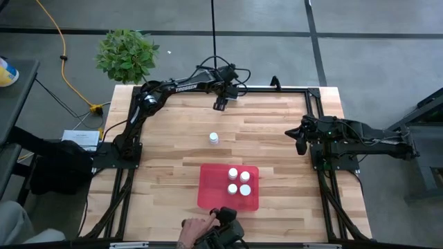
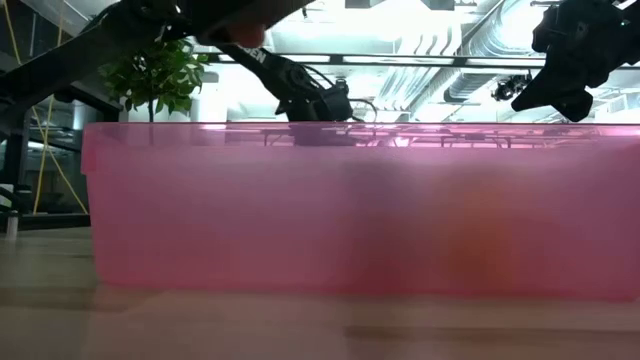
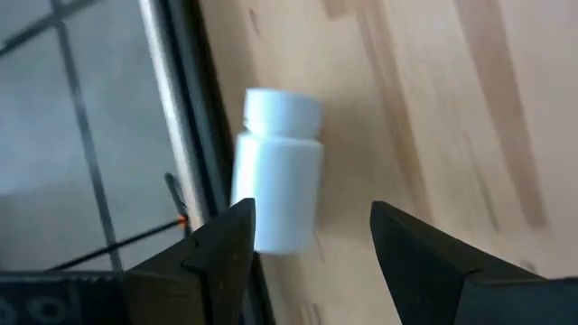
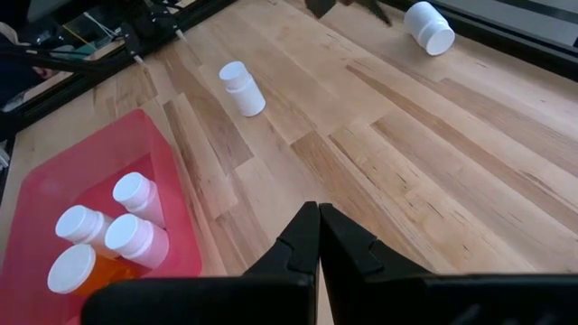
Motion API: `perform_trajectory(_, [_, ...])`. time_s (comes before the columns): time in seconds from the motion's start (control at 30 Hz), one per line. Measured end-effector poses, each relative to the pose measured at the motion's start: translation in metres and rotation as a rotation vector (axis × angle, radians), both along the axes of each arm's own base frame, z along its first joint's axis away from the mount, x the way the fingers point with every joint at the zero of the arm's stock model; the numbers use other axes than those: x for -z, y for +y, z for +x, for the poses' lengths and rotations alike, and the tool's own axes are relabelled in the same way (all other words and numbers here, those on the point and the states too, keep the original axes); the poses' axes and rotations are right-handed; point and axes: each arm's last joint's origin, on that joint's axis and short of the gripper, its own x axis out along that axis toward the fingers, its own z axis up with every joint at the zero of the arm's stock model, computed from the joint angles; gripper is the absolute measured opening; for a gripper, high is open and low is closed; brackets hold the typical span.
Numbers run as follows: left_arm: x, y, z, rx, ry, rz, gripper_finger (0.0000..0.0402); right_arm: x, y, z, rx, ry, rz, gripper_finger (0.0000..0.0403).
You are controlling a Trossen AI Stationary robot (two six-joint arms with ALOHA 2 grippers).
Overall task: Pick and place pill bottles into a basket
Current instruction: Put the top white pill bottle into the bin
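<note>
One white pill bottle (image 3: 280,171) lies on its side by the table's far edge rail; it also shows in the right wrist view (image 4: 429,27). My left gripper (image 3: 312,235) is open just above it, one finger on each side of its lower end, at the far middle of the table (image 1: 220,105). A second bottle (image 1: 213,138) stands upright on the table's middle. The red tray (image 1: 208,194) lies near the front edge and holds several upright bottles (image 4: 135,236). My right gripper (image 1: 300,144) is shut and empty at the table's right.
A person's hand (image 1: 196,228) holds a dark device (image 1: 227,221) at the table's front edge, just in front of the tray. A potted plant (image 1: 127,54) stands beyond the far left corner. The tray's wall (image 2: 350,210) fills the low view. Bare wood lies between tray and far rail.
</note>
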Motion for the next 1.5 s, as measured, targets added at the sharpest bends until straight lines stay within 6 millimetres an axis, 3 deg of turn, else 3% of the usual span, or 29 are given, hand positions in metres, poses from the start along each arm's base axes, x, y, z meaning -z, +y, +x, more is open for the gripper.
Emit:
perform_trajectory(0.27, [-0.004, 0.002, 0.003, 0.0, -0.041, 0.024, 0.0253, 0.0, 0.0, 0.0, -0.001, 0.001, -0.001, 0.0])
perform_trajectory(0.5, [0.019, 0.006, 0.009, -0.003, -0.022, 0.018, 0.0253, 0.0, 0.0, 0.0, -0.003, 0.001, 0.0, 0.0])
perform_trajectory(0.7, [0.015, 0.008, 0.011, 0.011, -0.042, 0.052, 0.0256, 0.0, 0.0, 0.0, -0.006, 0.001, 0.001, 0.0])
perform_trajectory(1.5, [0.027, 0.01, 0.001, -0.191, 0.017, -0.024, 0.0247, 0.0, 0.0, 0.0, -0.005, 0.001, 0.0, 0.0])
